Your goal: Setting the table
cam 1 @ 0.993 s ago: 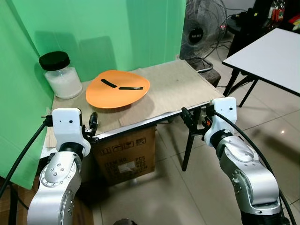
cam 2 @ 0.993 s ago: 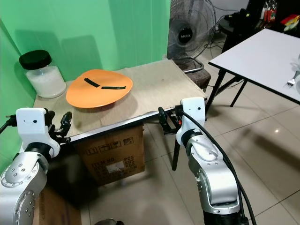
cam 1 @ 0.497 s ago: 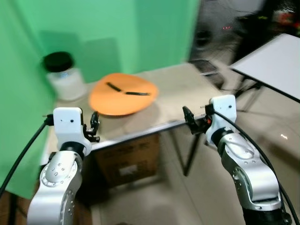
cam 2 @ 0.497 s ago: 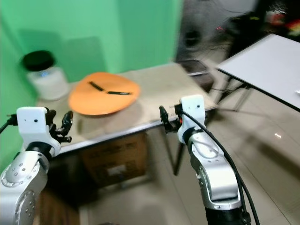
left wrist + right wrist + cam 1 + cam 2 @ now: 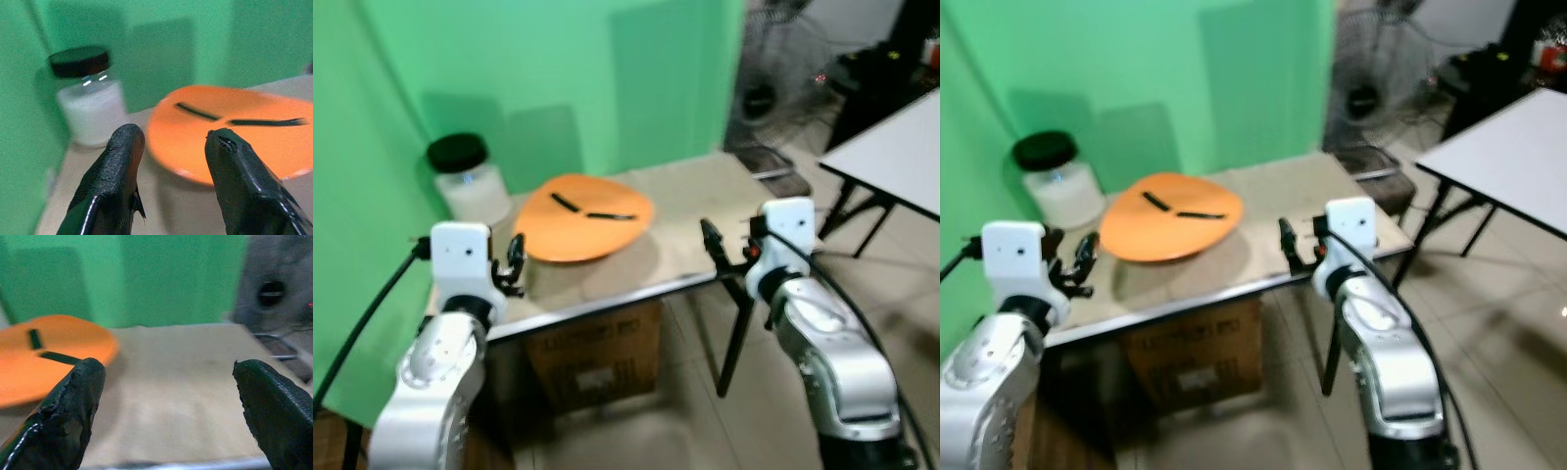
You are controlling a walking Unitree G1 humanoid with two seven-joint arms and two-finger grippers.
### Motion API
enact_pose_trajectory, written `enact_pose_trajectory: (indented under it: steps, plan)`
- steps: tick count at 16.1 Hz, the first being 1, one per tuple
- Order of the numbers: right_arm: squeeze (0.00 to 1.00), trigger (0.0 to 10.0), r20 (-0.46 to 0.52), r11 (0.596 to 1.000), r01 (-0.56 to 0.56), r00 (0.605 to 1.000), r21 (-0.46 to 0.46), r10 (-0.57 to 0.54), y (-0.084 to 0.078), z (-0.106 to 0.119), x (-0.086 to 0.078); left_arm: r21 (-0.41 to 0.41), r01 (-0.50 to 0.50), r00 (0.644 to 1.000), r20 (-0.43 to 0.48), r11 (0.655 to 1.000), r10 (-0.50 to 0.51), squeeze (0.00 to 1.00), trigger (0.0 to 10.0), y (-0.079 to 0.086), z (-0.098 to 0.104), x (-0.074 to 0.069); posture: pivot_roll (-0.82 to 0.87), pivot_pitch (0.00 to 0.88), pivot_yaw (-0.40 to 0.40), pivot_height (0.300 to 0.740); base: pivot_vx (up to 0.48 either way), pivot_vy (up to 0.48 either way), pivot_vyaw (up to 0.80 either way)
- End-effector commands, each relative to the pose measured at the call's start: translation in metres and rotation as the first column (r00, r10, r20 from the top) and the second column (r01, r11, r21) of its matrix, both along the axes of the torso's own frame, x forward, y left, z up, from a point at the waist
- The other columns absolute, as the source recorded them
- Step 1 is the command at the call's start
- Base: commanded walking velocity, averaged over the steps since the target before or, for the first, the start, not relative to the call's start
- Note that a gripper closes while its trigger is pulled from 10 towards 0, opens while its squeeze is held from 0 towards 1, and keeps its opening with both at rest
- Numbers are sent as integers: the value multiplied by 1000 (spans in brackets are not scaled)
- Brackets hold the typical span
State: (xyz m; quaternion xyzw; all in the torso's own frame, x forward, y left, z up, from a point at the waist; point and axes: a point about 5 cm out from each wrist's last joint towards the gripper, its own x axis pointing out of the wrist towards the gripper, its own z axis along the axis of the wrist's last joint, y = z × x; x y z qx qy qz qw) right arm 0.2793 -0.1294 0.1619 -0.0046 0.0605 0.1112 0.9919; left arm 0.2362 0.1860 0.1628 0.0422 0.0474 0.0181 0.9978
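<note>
Orange plate (image 5: pixel 585 217) sits on the surface (image 5: pixel 695 201), toward the back-left, just beside a jar (image 5: pixel 470 180) w/ black lid and white contents. Two dark strips (image 5: pixel 234 117) lie on the plate; can't tell what they are (blur). Cardboard box (image 5: pixel 597 357) is under the surface; white table (image 5: pixel 1498 157) stands well apart on the robot's right. Left gripper (image 5: pixel 514 262) hovers at the near-left edge of the surface, near the plate rim; fingers (image 5: pixel 122 161) moderately apart, holding nothing. Right gripper (image 5: pixel 717 250) is at the near-right edge; fingers (image 5: pixel 73 396) spread wide, holding nothing. Handling est.: plate appears rigid, thin, light, prob. plastic or melamine; smooth face likely slippery, so pinch the raised rim, one finger above and one below, at the near edge closest to the left gripper. Keep level on lift. Jar appears to be glass: fragile, avoid contact on approach.
</note>
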Motion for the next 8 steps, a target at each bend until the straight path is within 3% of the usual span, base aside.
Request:
enact_pose_trajectory:
  steps: [1,6,8]
  plan:
    - [0,10000,3,1000,-5,1000,17,5,-2,3,3,3,-1,1000,4,1000,1,365,10000,1,2,2,6,0,37,740,322,0,0]
    - [0,10000,6,996,-80,997,40,79,6,9,15,16,-34,999,22,999,33,369,10000,8,5,2,33,0,-7,740,321,0,0]
    - [0,10000,2,996,-84,997,8,83,8,8,16,30,-40,999,24,999,40,361,10000,10,7,0,49,0,-19,740,311,0,800]
